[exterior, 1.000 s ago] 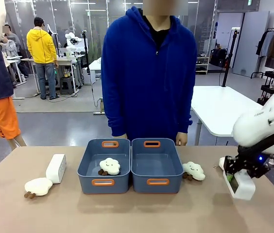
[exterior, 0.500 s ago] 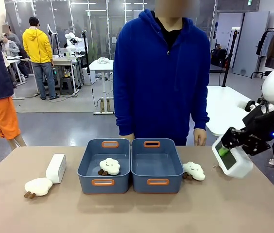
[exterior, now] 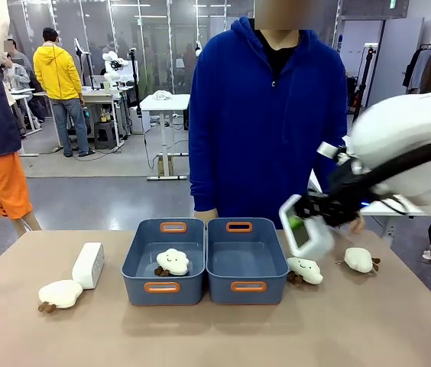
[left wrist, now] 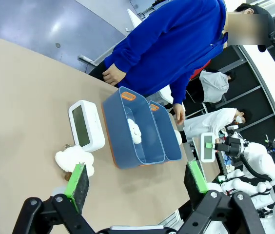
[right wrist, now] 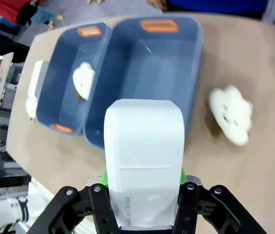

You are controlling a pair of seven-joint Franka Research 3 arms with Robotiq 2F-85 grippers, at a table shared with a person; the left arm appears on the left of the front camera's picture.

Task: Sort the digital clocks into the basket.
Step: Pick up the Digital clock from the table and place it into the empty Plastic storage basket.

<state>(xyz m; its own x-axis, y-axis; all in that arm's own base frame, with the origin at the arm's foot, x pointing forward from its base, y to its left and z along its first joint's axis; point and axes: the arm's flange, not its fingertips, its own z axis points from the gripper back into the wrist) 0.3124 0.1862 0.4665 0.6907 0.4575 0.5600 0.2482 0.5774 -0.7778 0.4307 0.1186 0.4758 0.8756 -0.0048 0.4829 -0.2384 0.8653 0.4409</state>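
Right gripper [exterior: 304, 222] has a white clock [exterior: 311, 238] clamped tight, up in the air just right of the right-hand basket [exterior: 217, 264]. Left gripper [left wrist: 136, 178] hangs wide open over the counter [left wrist: 25, 107].

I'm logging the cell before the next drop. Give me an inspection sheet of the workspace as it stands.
Surface: tan table, no spills seen.
Job's things: one digital clock sits on the table left of the bins; the second clock is held in the air just right of the right bin, which is empty.
Clutter: a cloud plush lies in the left bin; a left plush lies by the first clock; two right plushes lie right of the bins.
Grippers: right gripper shut on the second clock; left gripper open above the table.
Cables: nothing seen on the table.
Surroundings: person in blue hoodie at the far edge.
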